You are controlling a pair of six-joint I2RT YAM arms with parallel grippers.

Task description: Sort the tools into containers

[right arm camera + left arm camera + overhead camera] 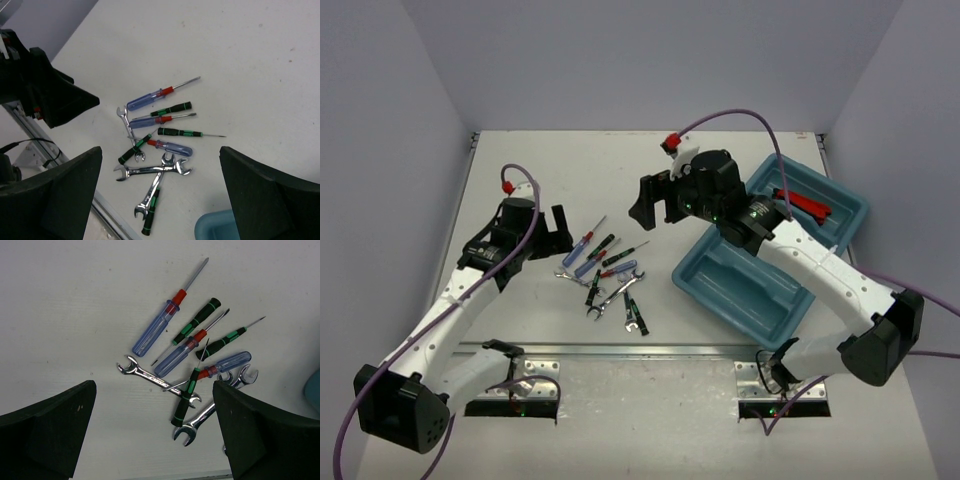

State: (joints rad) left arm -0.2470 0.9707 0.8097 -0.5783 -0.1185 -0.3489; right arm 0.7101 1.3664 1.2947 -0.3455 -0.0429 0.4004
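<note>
The left arm bends low, its left tool wide and empty just left of the heap of blue-handled and black-green screwdrivers and silver wrenches on the white bench. The right arm crosses the teal-blue divided plastic tray, hiding part of it; the right tool gapes empty. Open bench rings the heap.
</note>
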